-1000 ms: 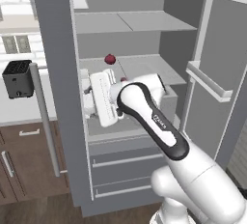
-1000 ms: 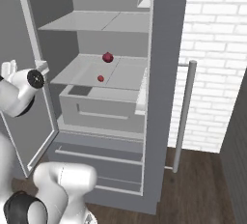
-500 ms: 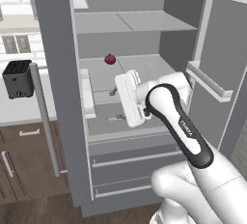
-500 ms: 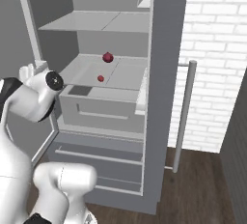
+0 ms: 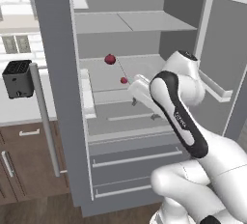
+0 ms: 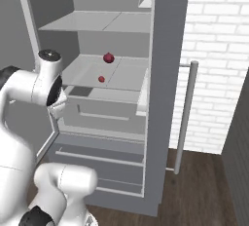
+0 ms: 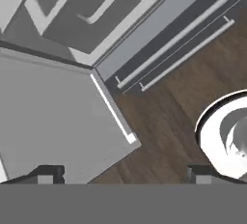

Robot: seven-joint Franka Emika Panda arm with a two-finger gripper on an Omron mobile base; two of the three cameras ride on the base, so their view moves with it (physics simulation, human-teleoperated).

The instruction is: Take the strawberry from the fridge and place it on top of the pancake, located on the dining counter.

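Swung rightward across the fridge (image 5: 58, 73), the tool (image 7: 123, 172) is spread empty; one strawberry (image 5: 124, 80), one maroon fruit (image 5: 110, 59).

No readable text.
Only candidate: small pale lettering on the dark band of the arm (image 5: 179, 119) in the left base view, too blurred to read. Nothing legible on the fridge (image 5: 58, 73) or toaster (image 5: 18, 78).
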